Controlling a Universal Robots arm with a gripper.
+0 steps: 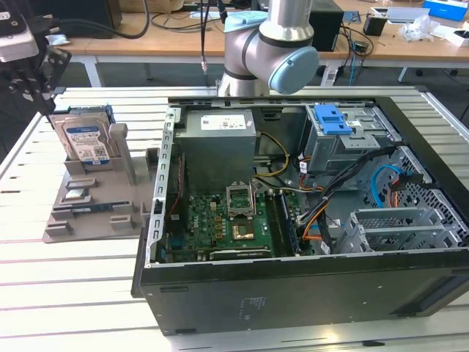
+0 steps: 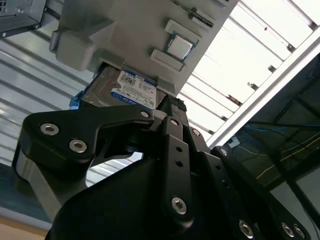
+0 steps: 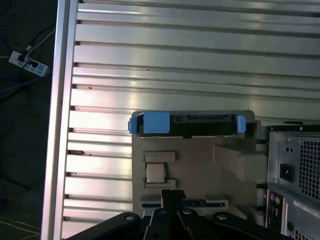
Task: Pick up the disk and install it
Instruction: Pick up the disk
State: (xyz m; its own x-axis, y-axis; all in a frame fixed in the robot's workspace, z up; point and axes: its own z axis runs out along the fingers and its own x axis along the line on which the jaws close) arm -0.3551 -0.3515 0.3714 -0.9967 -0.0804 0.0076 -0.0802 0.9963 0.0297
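A: At the exterior view's left, on the table (image 1: 73, 293): disk (image 1: 84, 139) standing on edge in a grey holder (image 1: 88, 198), label turned toward the exterior camera.

B: And the fingers (image 3: 170, 196)?

A: Above the disk, apart from it, tips pressed together, gripping nothing.

B: Step in hand?

A: Pick-up, by the look of it. Disk untouched in the holder, nothing installed yet.

B: Needed for a grasp?

A: Likely tips parted first, then a straight drop over the top edge, between the blue rails (image 3: 150, 122).

B: Room to move?

A: Open above the disk. Holder's raised block just right of it, computer case (image 1: 293, 293) beyond. Drive cage (image 1: 344, 136) with blue latch at the case's far right, cables (image 1: 330, 198) crowding near it, so probably tight there.
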